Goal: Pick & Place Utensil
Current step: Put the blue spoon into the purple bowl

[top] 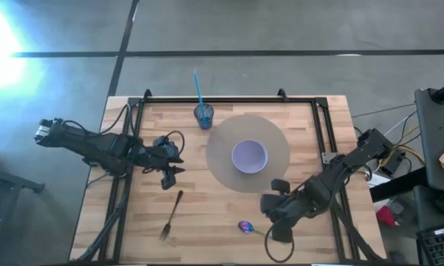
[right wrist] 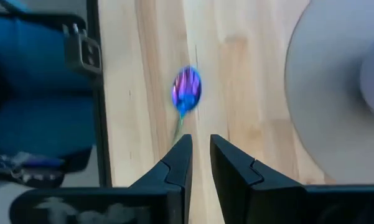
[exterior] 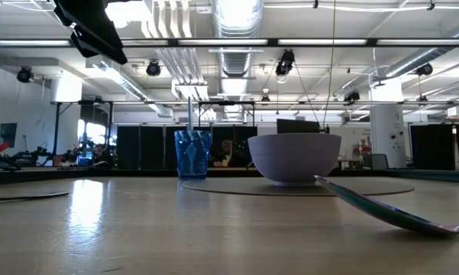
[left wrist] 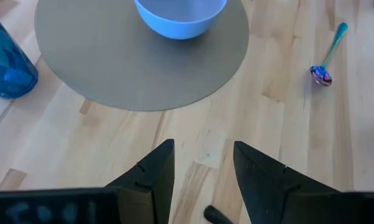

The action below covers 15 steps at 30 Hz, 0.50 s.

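An iridescent spoon (top: 246, 227) lies flat on the wooden table near its front edge, with its handle toward the table's right. My right gripper (right wrist: 201, 149) hovers over the handle's end; its fingers are open by a narrow gap and have nothing between them. The spoon's bowl (right wrist: 187, 90) shows just ahead of them. A dark fork (top: 171, 213) lies flat at the front left. My left gripper (top: 170, 174) hangs open above the table just beyond the fork's handle, with nothing between its fingers (left wrist: 152, 177).
A lilac bowl (top: 249, 157) sits on a round grey mat (top: 222, 159) at the table's middle. A blue cup with a straw (top: 203, 114) stands beside the mat's far-left edge. A black rail frame (top: 321, 125) runs along the table's sides.
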Each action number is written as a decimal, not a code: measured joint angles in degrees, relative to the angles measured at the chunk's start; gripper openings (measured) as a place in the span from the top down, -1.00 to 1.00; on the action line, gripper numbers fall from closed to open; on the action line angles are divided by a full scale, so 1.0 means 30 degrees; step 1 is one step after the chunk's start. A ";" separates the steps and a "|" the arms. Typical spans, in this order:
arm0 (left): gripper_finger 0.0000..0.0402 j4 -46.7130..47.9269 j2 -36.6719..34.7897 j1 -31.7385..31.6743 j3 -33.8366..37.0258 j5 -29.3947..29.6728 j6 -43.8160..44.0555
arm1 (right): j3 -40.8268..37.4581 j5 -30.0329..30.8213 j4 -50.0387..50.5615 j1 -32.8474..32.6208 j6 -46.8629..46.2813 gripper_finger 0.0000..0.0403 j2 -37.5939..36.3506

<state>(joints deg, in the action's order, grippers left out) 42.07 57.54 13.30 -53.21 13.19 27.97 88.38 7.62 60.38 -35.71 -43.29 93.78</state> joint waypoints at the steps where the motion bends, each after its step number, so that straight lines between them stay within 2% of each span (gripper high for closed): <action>1: 0.22 0.0005 0.0000 0.0000 0.0000 0.0000 0.0055 | 0.0000 -0.0160 0.0217 -0.0059 -0.0046 0.73 0.0118; 11: 0.22 -0.0002 0.0000 -0.0019 0.0000 0.0000 0.0070 | -0.0015 -0.0729 0.0288 -0.0180 -0.0119 0.74 0.2042; 15: 0.22 -0.0009 0.0000 -0.0015 0.0000 0.0000 0.0085 | -0.0015 -0.0901 0.0274 -0.0180 -0.0795 0.68 0.2891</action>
<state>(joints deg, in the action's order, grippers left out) 42.04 57.54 13.26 -53.21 13.19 28.23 88.33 4.92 61.20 -36.25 -45.67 102.45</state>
